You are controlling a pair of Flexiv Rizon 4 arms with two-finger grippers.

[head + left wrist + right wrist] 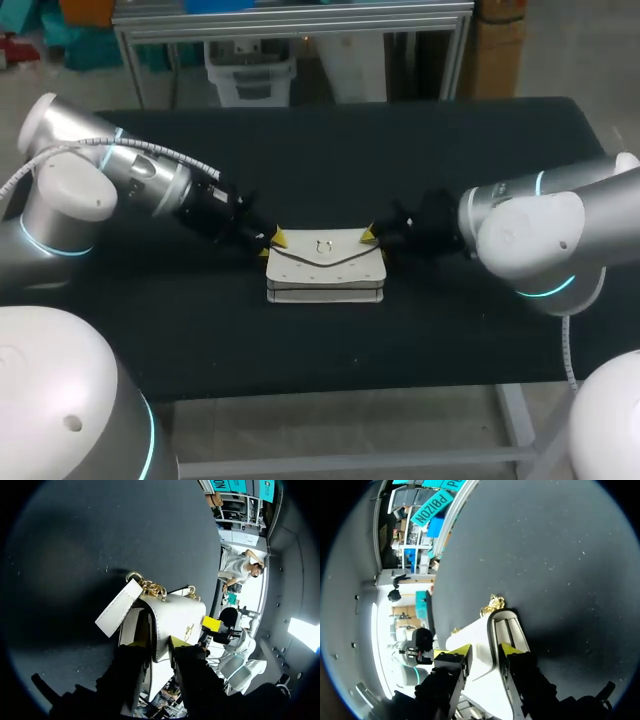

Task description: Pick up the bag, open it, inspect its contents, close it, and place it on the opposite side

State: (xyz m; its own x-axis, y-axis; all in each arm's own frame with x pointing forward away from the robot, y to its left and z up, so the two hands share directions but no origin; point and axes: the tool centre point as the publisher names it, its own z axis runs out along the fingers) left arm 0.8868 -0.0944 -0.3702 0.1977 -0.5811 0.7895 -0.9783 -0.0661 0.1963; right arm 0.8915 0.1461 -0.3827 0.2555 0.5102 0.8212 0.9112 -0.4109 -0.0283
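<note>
Head view: I watch a black, cloth-like table [450, 150] with a white bag [325, 268] standing at its middle, well apart from every edge, between my two arms.

My left arm [130, 170], grey and white with a black wrist, comes in over the table's left edge. My right arm [530, 230], of the same build, comes in over the right edge.

The bag is a small, boxy envelope purse of smooth white material that looks like leather. Its pointed flap is down, so the contents are hidden. Small studs dot the front panel below the flap.

The left gripper [272, 243] sits at the bag's far left corner. In the left wrist view its yellow tips pinch one white panel of the bag from two sides, with one finger in the dark gap between panels. The right gripper [372, 236] sits at the far right corner. In the right wrist view its tips clamp the bag's end, with the folded gusset lying against one finger.

A flat white strap tab [119, 609] sticks out from the bag's top on a gold chain [152, 587]. A gold ring [323, 246] hangs at the middle of the flap.
</note>
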